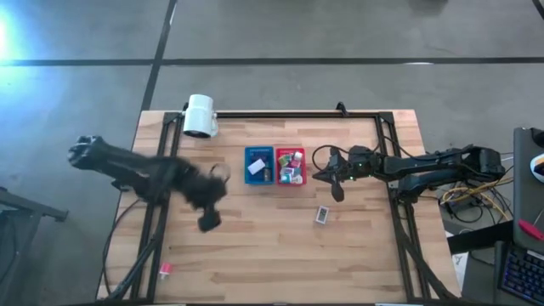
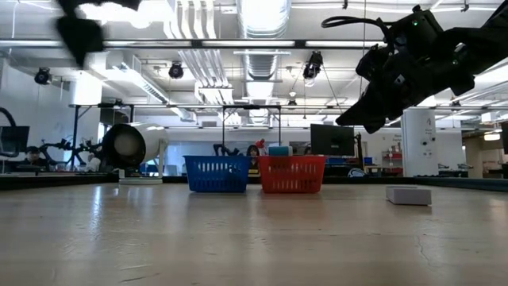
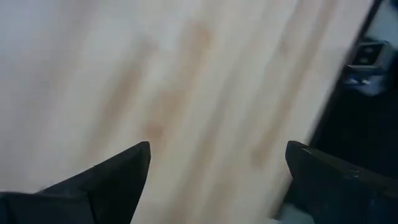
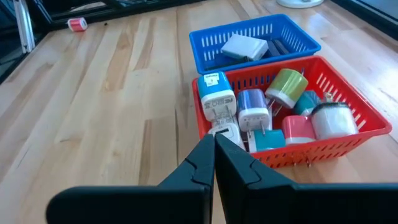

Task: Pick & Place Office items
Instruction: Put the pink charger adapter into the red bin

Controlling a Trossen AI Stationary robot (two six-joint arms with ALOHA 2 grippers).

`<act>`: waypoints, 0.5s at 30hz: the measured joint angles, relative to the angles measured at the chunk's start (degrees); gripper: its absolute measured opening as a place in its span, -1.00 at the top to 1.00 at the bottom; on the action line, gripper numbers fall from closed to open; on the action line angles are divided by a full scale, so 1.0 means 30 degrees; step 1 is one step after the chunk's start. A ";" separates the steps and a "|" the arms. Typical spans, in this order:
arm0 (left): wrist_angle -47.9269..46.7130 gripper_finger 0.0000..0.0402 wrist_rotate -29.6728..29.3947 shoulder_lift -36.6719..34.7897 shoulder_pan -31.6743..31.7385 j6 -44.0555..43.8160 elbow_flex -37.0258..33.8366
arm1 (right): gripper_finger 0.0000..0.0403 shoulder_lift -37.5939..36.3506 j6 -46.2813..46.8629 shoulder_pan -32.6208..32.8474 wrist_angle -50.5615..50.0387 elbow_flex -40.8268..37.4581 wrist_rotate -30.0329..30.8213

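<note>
Items: most office items [image 4: 273, 112] lie in the red bin [image 4: 360, 134]; a white one sits in the blue bin [image 4: 205, 37]; a grey piece [image 1: 322, 215] and a pink piece [image 1: 165, 270] lie loose on the worktop [image 1: 255, 246].
Left claw [image 3: 217, 168]: fingers spread apart, empty, above bare worktop, left of the bins.
Right claw [image 4: 214, 162]: fingers pressed together, empty, hovering beside the red bin.
Advice: probably straddle the nearest loose piece squarely before closing.
Views: only the right wrist view shows the bins' contents clearly; the high view alone shows both loose pieces.
</note>
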 joint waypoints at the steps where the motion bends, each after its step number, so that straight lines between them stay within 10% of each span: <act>1: 0.0942 -0.89 0.0013 -0.0731 -0.1015 -0.2072 -0.1181 | 0.96 0.0000 -0.0007 0.0000 -0.0007 0.0000 0.0000; 6: 0.5265 -0.89 0.0430 -0.2309 -0.5708 -0.9577 -0.5562 | 0.96 0.0000 -0.0216 0.0007 0.0018 0.0000 -0.0004; 15: 0.6296 -0.89 0.5313 0.0529 -1.1076 -1.3169 -0.6079 | 0.96 -0.0007 -0.1100 0.0022 0.0640 0.0007 0.0000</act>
